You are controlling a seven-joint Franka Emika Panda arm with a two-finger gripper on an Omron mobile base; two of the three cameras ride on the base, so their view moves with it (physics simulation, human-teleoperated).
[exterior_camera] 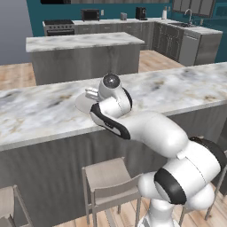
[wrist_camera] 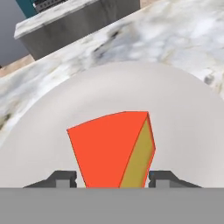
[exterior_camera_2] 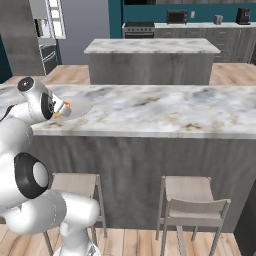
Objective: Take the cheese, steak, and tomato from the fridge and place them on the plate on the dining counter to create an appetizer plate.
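Note:
The cheese [wrist_camera: 109, 148], an orange wedge with a yellow side, rests on the white plate [wrist_camera: 183, 113] on the dining counter [wrist_camera: 175, 26]. My gripper [wrist_camera: 113, 178] hangs low over the plate, and its two fingertips [wrist_camera: 63, 177] flank the wedge with a small gap on the left, so it stands open. From the left base view the hand [exterior_camera: 91, 94] covers part of the plate [exterior_camera: 82, 104]. In the right base view a bit of the cheese [exterior_camera_2: 66, 105] shows at the hand over the plate [exterior_camera_2: 82, 106]. The fridge [exterior_camera_2: 50, 22] stands far back left. Steak and tomato are out of view.
The marble top of the dining counter [exterior_camera: 177, 88] stretches to the right of the plate. Pale stools [exterior_camera: 106, 177] [exterior_camera_2: 192, 200] stand along its near side. A shorter island [exterior_camera: 84, 42] lies beyond, with kitchen cabinets and a stove at the back wall.

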